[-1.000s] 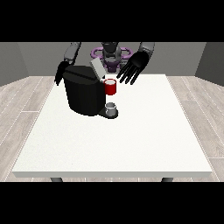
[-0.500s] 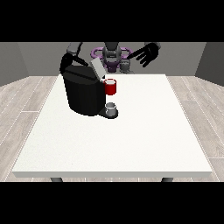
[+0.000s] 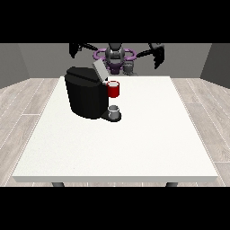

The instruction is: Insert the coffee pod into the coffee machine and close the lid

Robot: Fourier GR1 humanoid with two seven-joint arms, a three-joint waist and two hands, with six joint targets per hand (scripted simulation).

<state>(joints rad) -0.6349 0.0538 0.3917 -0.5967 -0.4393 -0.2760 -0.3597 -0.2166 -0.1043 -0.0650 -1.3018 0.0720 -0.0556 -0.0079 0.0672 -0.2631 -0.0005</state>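
Coffee pod (image 3: 113, 89) sits upright, long axis vertical, at the front head of the coffee machine (image 3: 86, 92), on its right side in view. Lid (image 3: 99, 71) is tilted up behind the pod, not closed. Small grey cup (image 3: 114, 110) stands on the machine's base directly under the pod. All on the white table (image 3: 134, 143), far-left area. My hand at the view's left (image 3: 75, 49) and the one at the view's right (image 3: 157, 56) are both raised, well apart from the machine, holding nothing; can't tell the finger pose.

Coffee machine (image 3: 85, 96) w/ lid (image 3: 99, 70) up, prob. open
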